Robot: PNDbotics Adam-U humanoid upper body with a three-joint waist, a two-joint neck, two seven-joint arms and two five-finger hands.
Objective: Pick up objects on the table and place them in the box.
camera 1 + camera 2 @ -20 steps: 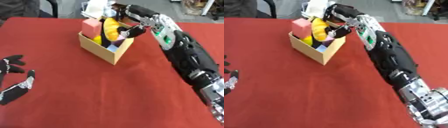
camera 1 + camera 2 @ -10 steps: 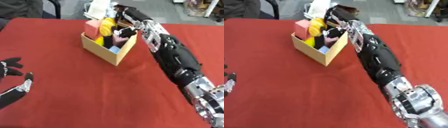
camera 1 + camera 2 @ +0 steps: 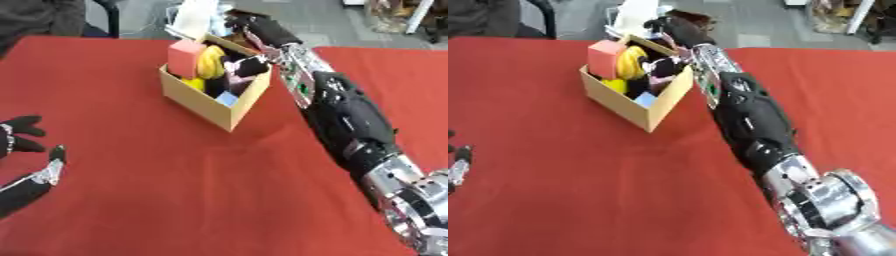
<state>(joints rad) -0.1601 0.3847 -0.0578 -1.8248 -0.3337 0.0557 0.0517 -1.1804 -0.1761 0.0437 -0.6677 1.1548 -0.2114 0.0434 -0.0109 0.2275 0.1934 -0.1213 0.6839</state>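
A tan cardboard box (image 3: 210, 102) stands on the red table, holding a pink block (image 3: 185, 56), a yellow object (image 3: 210, 61) and a small blue piece (image 3: 227, 98), with a tall white carton (image 3: 196, 15) behind it. My right hand (image 3: 254, 31) hangs over the box's far right rim. Its fingers are spread, with one dark fingertip (image 3: 251, 65) dipping inside among the objects, and I see nothing held. My left hand (image 3: 24, 134) rests open at the lower left edge, far from the box.
The red table (image 3: 157, 190) stretches wide in front of the box. My right forearm (image 3: 350, 120) lies across the table's right side. Beyond the far edge are a grey floor and a dark chair (image 3: 52, 15).
The whole picture has barely shifted, so the camera hardly moved. My right hand stays over the box's far right corner. The left hand keeps its place at the lower left.
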